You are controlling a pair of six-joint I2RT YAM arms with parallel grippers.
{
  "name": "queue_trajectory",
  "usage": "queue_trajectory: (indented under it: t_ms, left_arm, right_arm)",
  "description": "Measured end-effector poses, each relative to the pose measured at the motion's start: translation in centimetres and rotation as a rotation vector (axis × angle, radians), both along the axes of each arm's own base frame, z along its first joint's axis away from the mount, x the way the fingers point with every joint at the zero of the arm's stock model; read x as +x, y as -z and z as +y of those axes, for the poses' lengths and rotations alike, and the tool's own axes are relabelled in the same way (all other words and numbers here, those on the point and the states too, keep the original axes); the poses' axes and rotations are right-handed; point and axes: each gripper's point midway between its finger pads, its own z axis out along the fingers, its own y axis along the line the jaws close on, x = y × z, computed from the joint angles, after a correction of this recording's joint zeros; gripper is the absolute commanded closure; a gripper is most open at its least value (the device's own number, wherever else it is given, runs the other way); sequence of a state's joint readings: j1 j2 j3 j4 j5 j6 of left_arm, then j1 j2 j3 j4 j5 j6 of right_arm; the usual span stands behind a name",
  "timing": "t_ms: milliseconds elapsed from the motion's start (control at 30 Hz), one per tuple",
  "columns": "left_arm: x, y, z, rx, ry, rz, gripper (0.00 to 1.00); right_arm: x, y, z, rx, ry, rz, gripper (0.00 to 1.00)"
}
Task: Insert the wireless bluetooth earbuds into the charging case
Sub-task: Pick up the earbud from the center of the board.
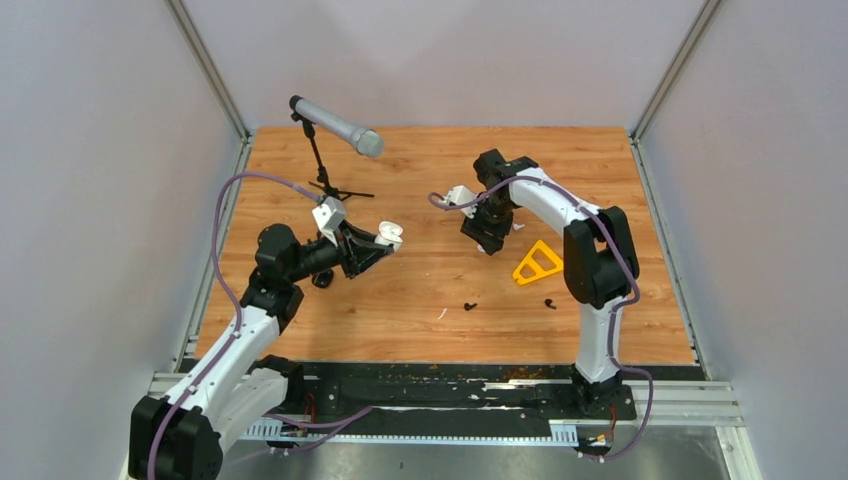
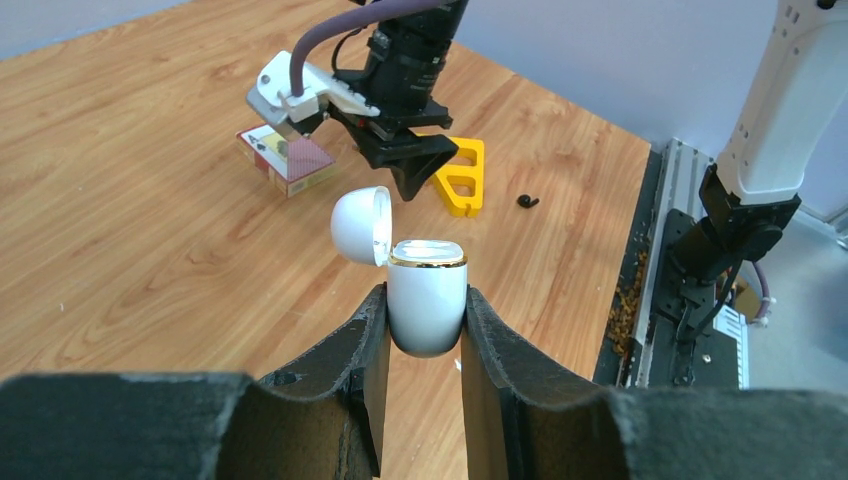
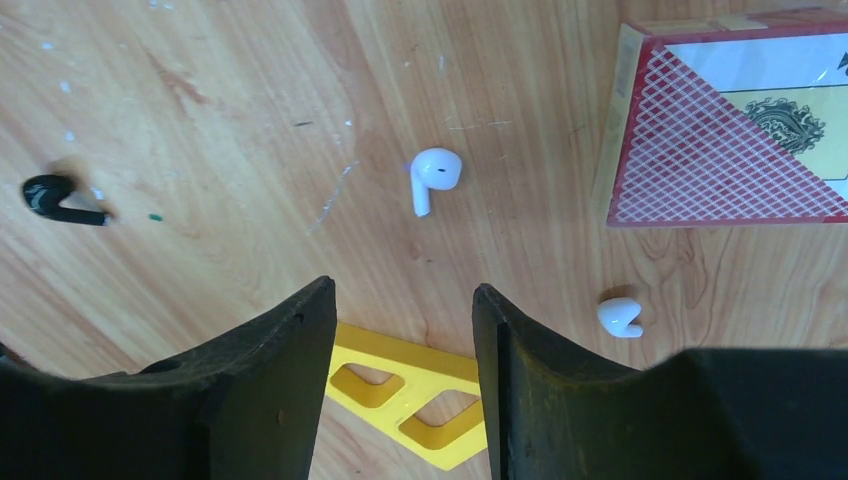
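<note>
- At the left of the table [image 1: 300, 320], the charging case [image 2: 428, 270] is pinched by the left gripper [image 2: 424, 292], with 1 finger pressed on each side of the white body.
- The case is held clear of the table, mouth up, with the lid [image 2: 360, 225] swung back toward 10 o'clock. This is judged to present the sockets to the other arm.
- The right gripper [image 3: 402, 292] is held spread and empty above the table, fingers pointed down. Nothing is gripped.
- In the right wrist view, 1 white earbud [image 3: 433, 175] lies at 12 o'clock of the gap between the fingers, so it is judged to be the 1 lined up for a descent.
- A 2nd white earbud [image 3: 620, 317] lies at 4 o'clock from it, near the card box [image 3: 730, 120].
- A black earbud [image 3: 55, 197] lies well apart at 9 o'clock.
- The yellow triangle [image 3: 400, 400] lies under the fingers at 6 o'clock and could be nudged on a careless approach.
- Whether anything sits inside the case cannot be told, since glare covers its mouth.
</note>
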State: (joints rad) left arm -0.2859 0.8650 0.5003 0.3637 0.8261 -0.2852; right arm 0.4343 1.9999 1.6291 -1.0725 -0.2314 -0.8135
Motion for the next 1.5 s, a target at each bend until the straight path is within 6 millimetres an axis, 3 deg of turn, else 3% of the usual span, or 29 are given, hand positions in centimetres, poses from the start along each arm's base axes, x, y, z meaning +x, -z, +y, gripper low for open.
queue_trajectory:
  t_ms: [600,900,1500]
  left_arm:
    - [0.5,0.0,0.6,0.008,-0.022,0.019,1.0]
    - [0.4,0.1,0.6,0.009,-0.021,0.026,1.0]
    - [0.4,0.1,0.6,0.009,-0.021,0.026,1.0]
  right_arm:
    - [4.2,4.3,-1.1,-0.113,-0.002,-0.074,0.49]
    - [4.0,4.5,-1.0,-0.114,-0.006,-0.067,0.49]
    - [1.6,4.6,2.1,-0.064,-0.045,-0.008,0.55]
